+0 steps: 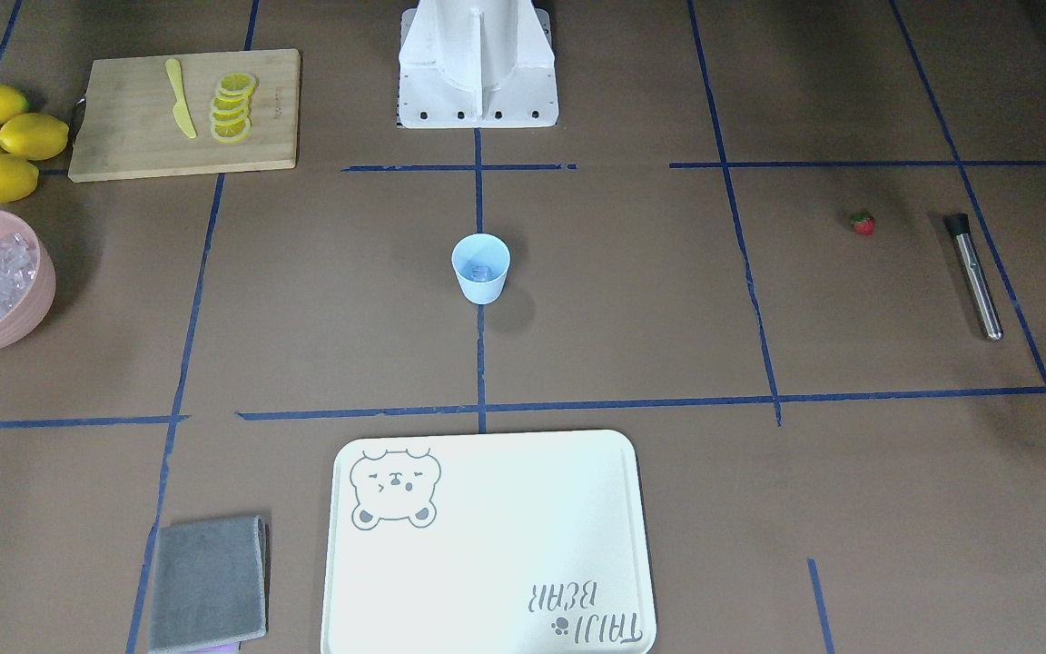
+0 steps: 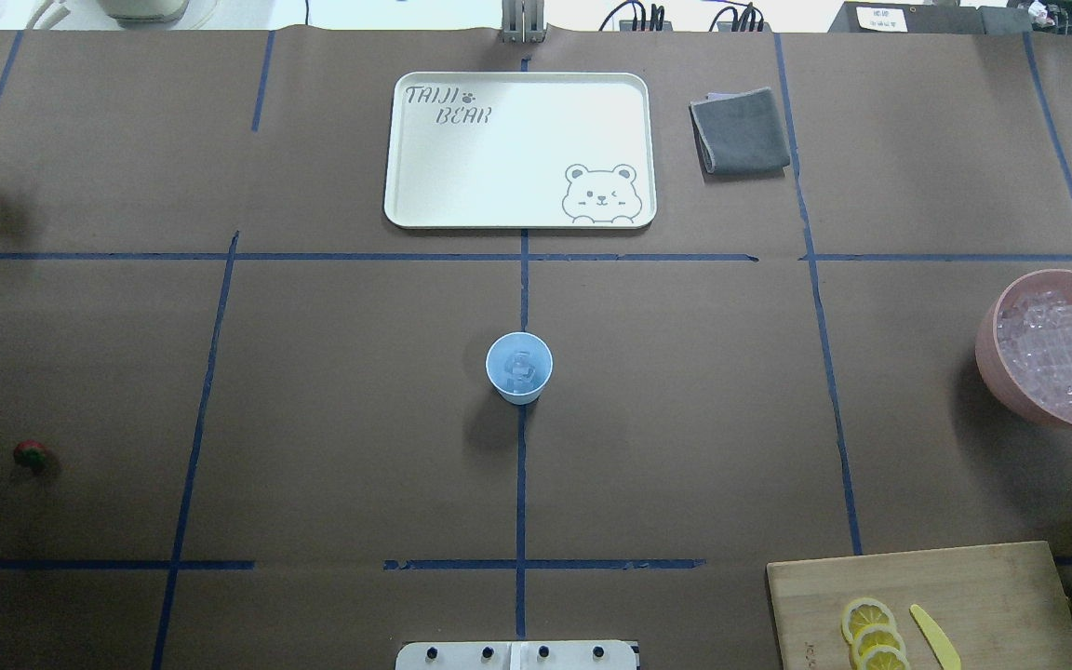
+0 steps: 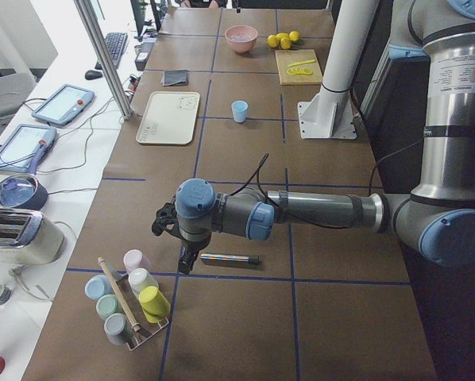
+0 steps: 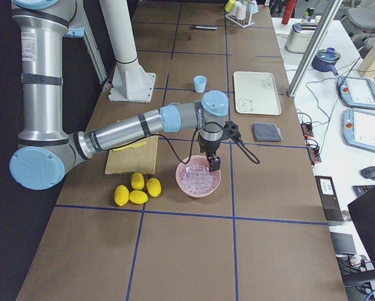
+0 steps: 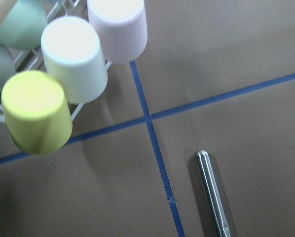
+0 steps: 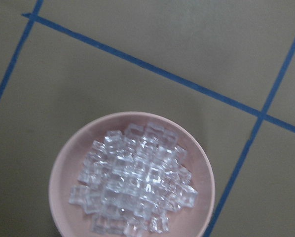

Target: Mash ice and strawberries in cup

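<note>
The pale blue cup (image 1: 480, 268) stands upright at the table's middle, also in the overhead view (image 2: 518, 368), with a little clear ice (image 2: 521, 369) in its bottom. The strawberry (image 1: 863, 222) lies on the table far off on my left side (image 2: 31, 454). More ice (image 6: 132, 187) fills the pink bowl (image 6: 58, 177) on my right side. My right gripper (image 4: 213, 164) hangs just above that bowl. My left gripper (image 3: 185, 268) hangs well above the table beside a metal muddler (image 3: 229, 259). I cannot tell whether either gripper is open or shut. The wrist views show no fingers.
The muddler (image 1: 974, 275) lies past the strawberry. A rack of coloured cups (image 5: 68, 59) stands near the left gripper. A cutting board (image 1: 123, 136) with lemon slices and a yellow knife, whole lemons (image 1: 1, 136), a cream tray (image 2: 424, 209) and a grey cloth (image 2: 741, 130) lie around.
</note>
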